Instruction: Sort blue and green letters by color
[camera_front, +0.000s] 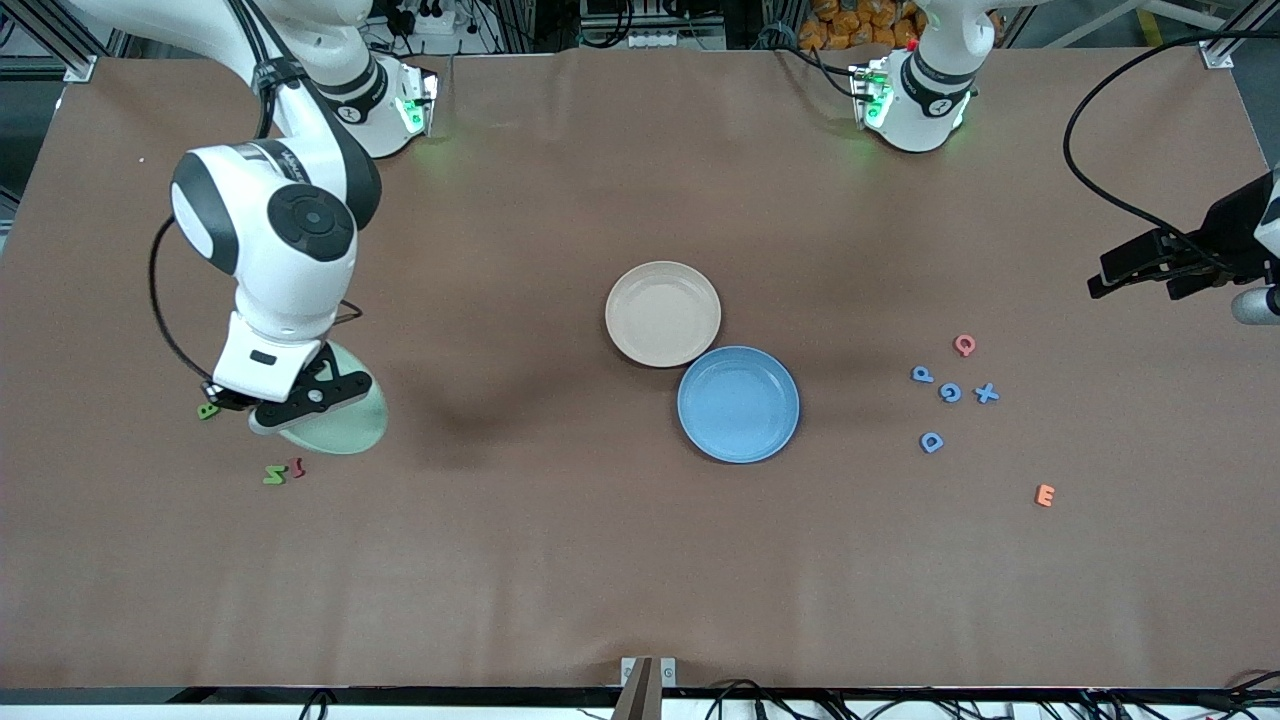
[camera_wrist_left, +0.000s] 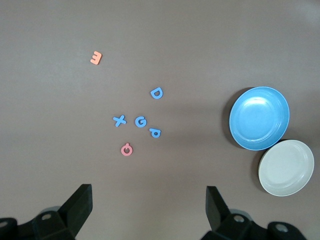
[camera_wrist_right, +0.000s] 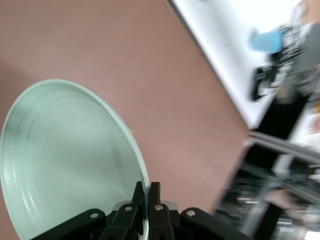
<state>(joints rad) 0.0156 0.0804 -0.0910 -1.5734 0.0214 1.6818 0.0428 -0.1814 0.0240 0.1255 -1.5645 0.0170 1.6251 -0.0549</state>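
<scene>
Right gripper (camera_wrist_right: 144, 192) pinches the rim of a tilted pale green plate (camera_wrist_right: 65, 155), held above the table at the right arm's end. Green Z (camera_front: 274, 474) sits nearest the front camera, green B (camera_front: 207, 410) farther. Left gripper (camera_wrist_left: 148, 202) waits with fingers spread wide, high over blue D (camera_wrist_left: 156, 93), G (camera_wrist_left: 140, 121), X (camera_wrist_left: 119, 120), P (camera_wrist_left: 155, 132).

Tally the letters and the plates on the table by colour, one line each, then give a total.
Blue letters: 4: P, G, X, D
Green letters: 2: B, Z
Pink letter: 1
Orange E: 1
Red letter: 1
Blue plate: 1
Beige plate: 1
Total: 11
</scene>
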